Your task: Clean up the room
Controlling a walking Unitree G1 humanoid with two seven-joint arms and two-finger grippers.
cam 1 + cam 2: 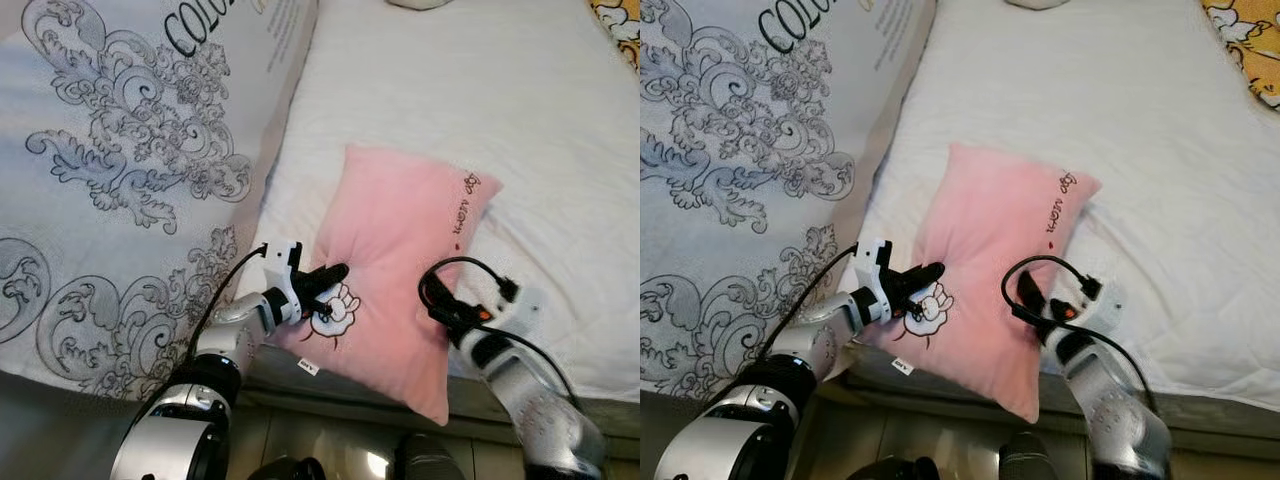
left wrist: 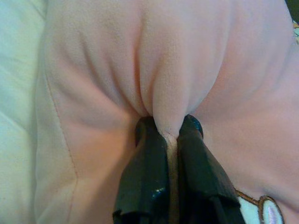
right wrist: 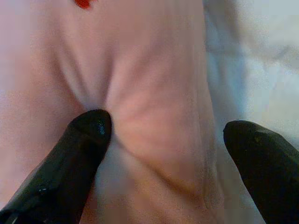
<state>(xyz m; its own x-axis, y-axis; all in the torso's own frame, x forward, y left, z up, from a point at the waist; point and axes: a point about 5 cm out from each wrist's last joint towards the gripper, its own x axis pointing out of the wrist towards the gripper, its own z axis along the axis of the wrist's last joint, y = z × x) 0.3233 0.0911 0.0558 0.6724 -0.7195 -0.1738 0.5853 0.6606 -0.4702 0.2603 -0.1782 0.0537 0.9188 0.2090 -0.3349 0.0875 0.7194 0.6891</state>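
A pink pillow [image 1: 400, 225] with a small cartoon patch [image 1: 336, 310] lies on the white bed [image 1: 480, 90], close to its front edge. My left gripper [image 1: 336, 272] sits at the pillow's left side just above the patch. In the left wrist view my left gripper [image 2: 169, 128] is shut on a pinched fold of the pink fabric. My right gripper [image 3: 164, 127] is open at the pillow's right edge. One of its fingers [image 3: 91, 128] presses a dimple into the pillow, while the other hangs over the white sheet beside it.
A big white cover with a grey scroll print [image 1: 120, 150] rises along the bed's left side. A yellow patterned item [image 1: 620, 25] lies at the far right corner. The bed's front edge [image 1: 360, 385] and the floor run just below the pillow.
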